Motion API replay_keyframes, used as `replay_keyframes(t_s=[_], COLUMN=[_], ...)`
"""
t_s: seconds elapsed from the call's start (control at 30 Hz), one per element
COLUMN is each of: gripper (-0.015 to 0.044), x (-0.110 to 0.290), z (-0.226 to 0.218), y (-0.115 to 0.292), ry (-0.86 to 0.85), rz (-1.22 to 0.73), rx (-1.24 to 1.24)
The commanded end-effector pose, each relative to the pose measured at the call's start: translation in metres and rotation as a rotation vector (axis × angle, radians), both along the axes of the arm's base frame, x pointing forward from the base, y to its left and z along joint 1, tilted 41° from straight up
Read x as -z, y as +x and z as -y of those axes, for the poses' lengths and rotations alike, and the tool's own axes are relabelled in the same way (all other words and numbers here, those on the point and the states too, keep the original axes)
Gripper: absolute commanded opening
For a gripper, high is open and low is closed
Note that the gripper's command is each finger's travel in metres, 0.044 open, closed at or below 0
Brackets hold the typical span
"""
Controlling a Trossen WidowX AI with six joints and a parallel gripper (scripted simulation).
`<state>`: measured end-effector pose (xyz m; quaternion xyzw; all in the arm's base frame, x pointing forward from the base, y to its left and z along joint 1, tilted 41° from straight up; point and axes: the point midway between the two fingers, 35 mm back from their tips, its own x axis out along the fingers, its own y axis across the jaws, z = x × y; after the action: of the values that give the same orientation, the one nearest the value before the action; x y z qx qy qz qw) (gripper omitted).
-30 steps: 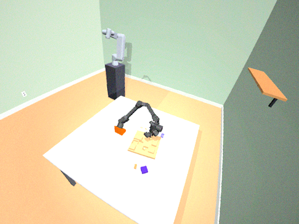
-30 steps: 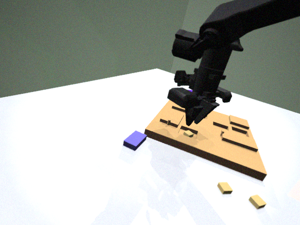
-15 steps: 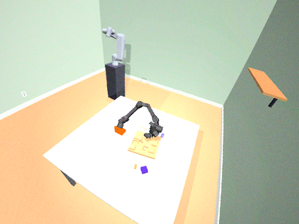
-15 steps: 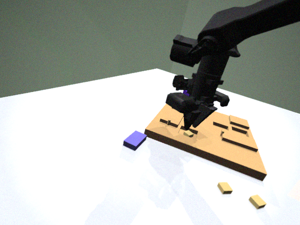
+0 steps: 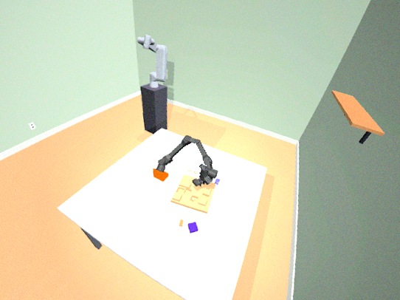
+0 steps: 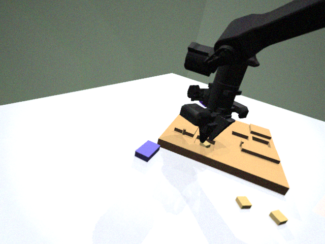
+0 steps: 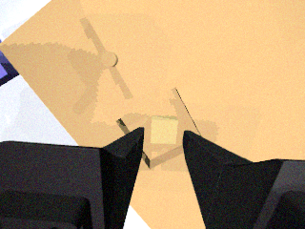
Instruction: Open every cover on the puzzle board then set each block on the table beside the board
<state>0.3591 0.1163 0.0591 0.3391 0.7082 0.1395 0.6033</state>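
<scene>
The tan puzzle board (image 5: 196, 204) (image 6: 236, 162) (image 7: 229, 57) lies on the white table (image 5: 144, 217) (image 6: 65, 131). My gripper (image 5: 198, 182) (image 6: 204, 140) (image 7: 163, 135) points down over the board's corner near a flat purple block (image 6: 147, 150) (image 5: 217, 181) (image 7: 4, 72). The fingers stand partly open, one on each side of a small tan block (image 6: 205, 144) (image 7: 164, 129) that sits in its open well; they do not grip it. A swivelling cover (image 7: 102, 59) on its pin lies just beyond the well.
Two small tan blocks (image 6: 243, 202) (image 6: 278, 217) lie on the table off the board's near edge. A darker purple block (image 5: 192, 227) and a tan block (image 5: 180, 223) lie off the opposite edge. Raised covers (image 6: 259, 129) stand on the board's other end.
</scene>
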Motion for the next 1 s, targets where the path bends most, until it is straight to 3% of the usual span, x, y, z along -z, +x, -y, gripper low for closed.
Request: replay_keyframes(t_s=[0.0, 0.37, 0.7, 0.97], gripper=[0.0144, 0.0144, 0.0080, 0.0080], x=[0.0018, 0.0083, 0.0064, 0.0031], z=[-0.0016, -0.0073, -0.0067, -0.0036], y=[-0.0004, -0.0008, -0.0001, 0.0003], ry=[0.003, 0.004, 0.000, 0.000], rz=[-0.003, -0.003, 0.002, 0.001], rx=[0.004, 0.004, -0.002, -0.002])
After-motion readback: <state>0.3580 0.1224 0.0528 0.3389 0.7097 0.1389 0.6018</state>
